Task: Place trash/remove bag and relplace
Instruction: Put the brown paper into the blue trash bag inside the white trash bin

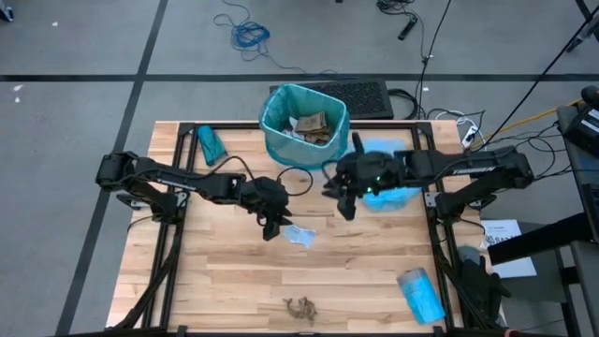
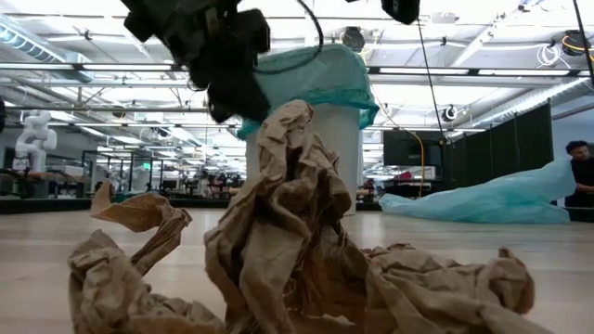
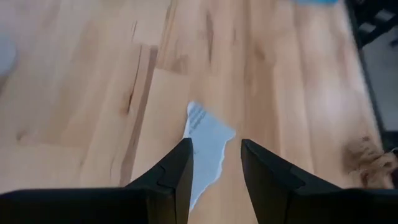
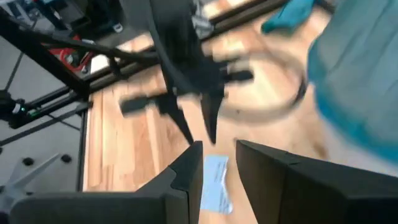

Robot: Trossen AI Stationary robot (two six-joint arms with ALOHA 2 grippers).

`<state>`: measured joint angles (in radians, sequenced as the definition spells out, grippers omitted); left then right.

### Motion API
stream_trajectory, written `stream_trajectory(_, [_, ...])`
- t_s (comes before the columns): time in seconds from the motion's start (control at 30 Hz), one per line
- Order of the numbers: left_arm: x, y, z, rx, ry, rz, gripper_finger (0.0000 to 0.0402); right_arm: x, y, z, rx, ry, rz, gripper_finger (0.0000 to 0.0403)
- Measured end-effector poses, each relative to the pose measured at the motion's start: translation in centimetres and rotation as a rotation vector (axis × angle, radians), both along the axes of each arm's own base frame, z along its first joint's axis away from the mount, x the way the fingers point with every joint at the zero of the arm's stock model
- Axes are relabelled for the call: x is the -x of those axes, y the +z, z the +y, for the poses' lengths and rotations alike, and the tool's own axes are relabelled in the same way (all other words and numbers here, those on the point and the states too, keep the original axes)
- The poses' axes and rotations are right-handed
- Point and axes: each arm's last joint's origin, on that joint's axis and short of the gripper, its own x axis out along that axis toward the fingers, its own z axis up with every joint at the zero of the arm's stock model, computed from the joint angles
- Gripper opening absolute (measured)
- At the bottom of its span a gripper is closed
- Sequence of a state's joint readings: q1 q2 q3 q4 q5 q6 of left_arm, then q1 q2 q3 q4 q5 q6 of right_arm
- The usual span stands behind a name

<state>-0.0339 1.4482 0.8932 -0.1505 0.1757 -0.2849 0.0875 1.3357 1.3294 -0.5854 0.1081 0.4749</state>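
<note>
A pale blue scrap (image 1: 301, 236) with printed lines lies flat on the wooden table near its middle. My left gripper (image 1: 272, 227) hovers just left of it, open and slanting down. In the left wrist view the scrap (image 3: 208, 140) shows through the gap of my left gripper (image 3: 216, 158). My right gripper (image 1: 343, 202) hangs open to the scrap's far right, above the table; its wrist view shows the scrap (image 4: 216, 180) past my right gripper (image 4: 219, 163). A crumpled brown paper wad (image 1: 301, 306) lies at the near edge. The bin (image 1: 304, 122) with a teal bag holds brown paper.
A loose light blue bag (image 1: 388, 194) lies on the table under my right arm. A blue packet (image 1: 421, 295) sits near the right front corner and a teal object (image 1: 211, 143) at the far left. A person (image 2: 580, 167) stands beyond the table.
</note>
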Motion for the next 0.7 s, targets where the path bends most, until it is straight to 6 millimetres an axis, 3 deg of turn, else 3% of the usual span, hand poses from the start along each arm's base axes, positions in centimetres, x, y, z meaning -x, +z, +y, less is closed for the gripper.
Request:
stream_trajectory(0.2, [1.2, 3.9, 0.1, 0.017, 0.043, -0.191, 0.0132, -0.3, -2.5, 1.6, -0.091, -0.006, -0.004, 0.0089])
stream_trajectory(0.47, [4.8, 9.3, 0.7, 0.032, 0.243, -0.425, 0.0132, -0.4, -5.0, 3.5, -0.109, 0.048, 0.025, 0.0089])
stream_trajectory(0.7, [7.0, 11.7, 1.2, 0.002, 0.354, -0.553, 0.0132, -2.2, -7.6, 6.5, -0.118, 0.216, 0.086, 0.0089])
